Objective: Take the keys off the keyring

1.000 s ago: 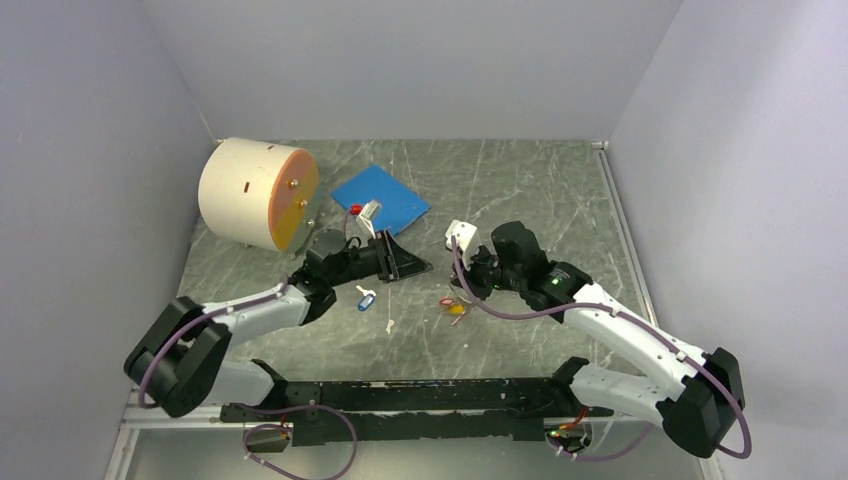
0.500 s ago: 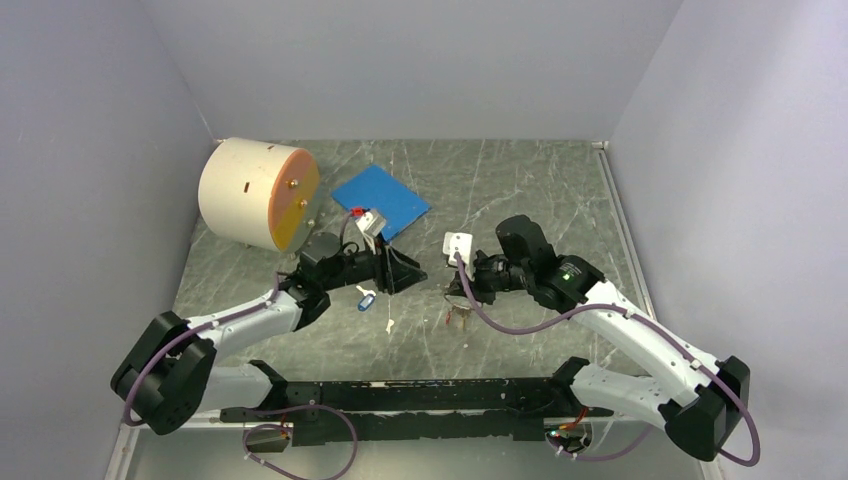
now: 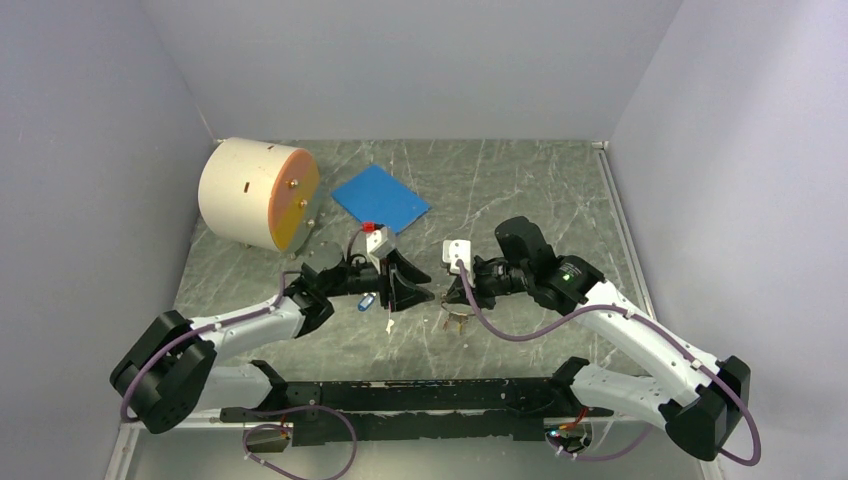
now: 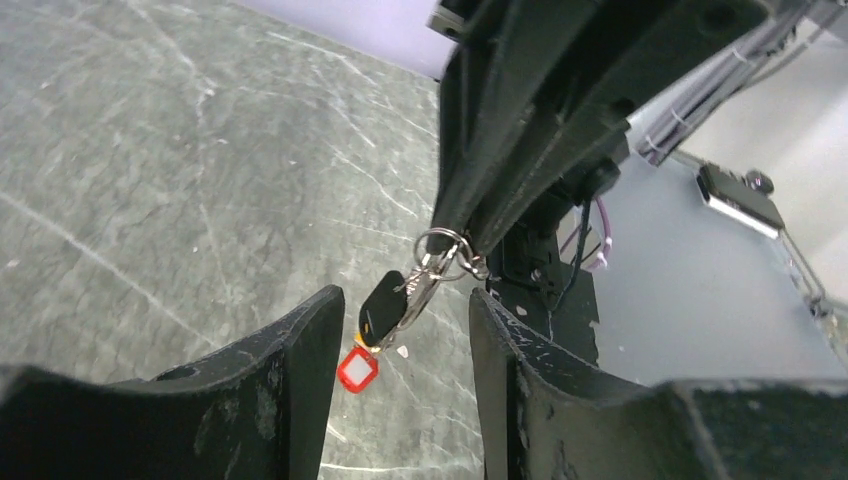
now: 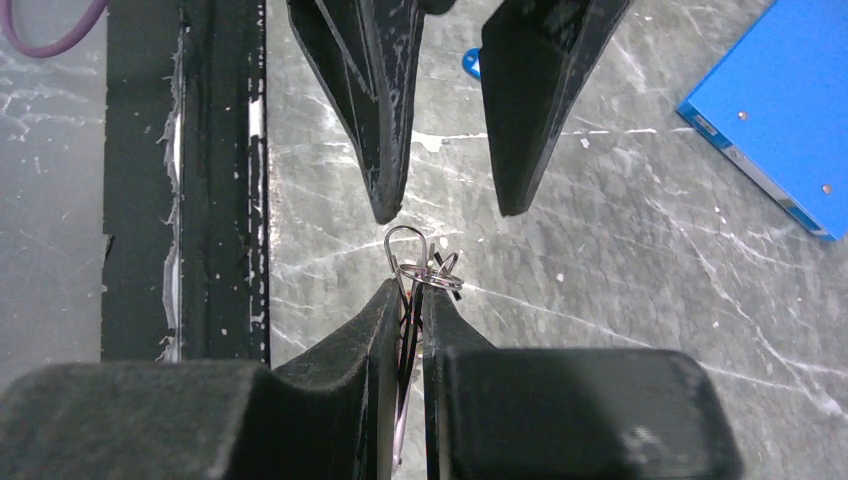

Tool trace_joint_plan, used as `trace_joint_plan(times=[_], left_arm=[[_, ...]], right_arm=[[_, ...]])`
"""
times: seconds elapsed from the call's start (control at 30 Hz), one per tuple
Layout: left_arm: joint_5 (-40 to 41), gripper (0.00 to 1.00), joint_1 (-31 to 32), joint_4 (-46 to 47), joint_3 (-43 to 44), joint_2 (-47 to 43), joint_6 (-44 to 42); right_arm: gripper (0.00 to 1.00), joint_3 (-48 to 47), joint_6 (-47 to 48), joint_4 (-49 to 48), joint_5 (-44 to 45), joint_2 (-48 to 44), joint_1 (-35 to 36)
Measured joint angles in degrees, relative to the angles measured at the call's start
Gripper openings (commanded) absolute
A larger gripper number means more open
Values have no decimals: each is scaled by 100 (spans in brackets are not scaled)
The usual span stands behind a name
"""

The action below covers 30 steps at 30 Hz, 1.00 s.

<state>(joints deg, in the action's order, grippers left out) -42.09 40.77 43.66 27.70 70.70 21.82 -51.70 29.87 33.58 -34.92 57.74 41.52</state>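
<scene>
Two grippers meet tip to tip near the middle of the table (image 3: 520, 190), somewhat toward its near edge.

(a) Right gripper (image 3: 452, 297): the jaws are closed to a narrow slit and clamp the keyring (image 3: 455, 312). In the right wrist view the fingers (image 5: 365, 350) pinch the wire, and a small loop of the ring (image 5: 404, 247) projects beyond their tips.

(b) Keys: both hang from the ring, below the right gripper's tips. The black-headed key (image 4: 381, 308) is uppermost and the red-tagged key (image 4: 357, 369) is lowest. Whether the red one touches the table cannot be told.

(c) Left gripper (image 3: 412, 287): the jaws stand well apart and hold nothing. The right wrist view shows its two fingertips (image 5: 385, 205) pointing at the ring and stopping just short of it, with no contact. The left wrist view shows the ring and keys framed in the gap between the fingers (image 4: 275, 370).

(d) Other objects: a blue-and-white tag (image 3: 368, 299) lies on the table just beside the left gripper. A blue pad (image 3: 380, 197) lies toward the far edge, left of centre. A cream cylinder (image 3: 258, 193) on its side occupies the far left corner. A black rail (image 3: 420, 392) runs along the near edge.
</scene>
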Motion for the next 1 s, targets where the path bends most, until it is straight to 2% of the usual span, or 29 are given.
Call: trace_joint_plan(times=[0.17,0.37,0.43,0.57,0.63,0.8,1.0], left_arm=[[-391,55,92,439,-48,354,-269],[-675,53,195,490,-44,680,-466],[-745,49,219,501,-39,730,-485],[-868,22,223,518,-31,800,-496],[-944,14,234,540,-26,800,-503],[-999,3,275,474,-26,754,-514],[-459,3,546,-109,-26,273,-813]], right_arm=[[0,0,55,20,-138,0,109],[0,0,81,48,-295,2,188],[0,0,92,57,-332,11,212],[0,0,120,72,-374,50,247],[0,0,136,70,-352,57,247],[0,0,144,87,-168,31,245],[0,70,7,55,28,-151,256]])
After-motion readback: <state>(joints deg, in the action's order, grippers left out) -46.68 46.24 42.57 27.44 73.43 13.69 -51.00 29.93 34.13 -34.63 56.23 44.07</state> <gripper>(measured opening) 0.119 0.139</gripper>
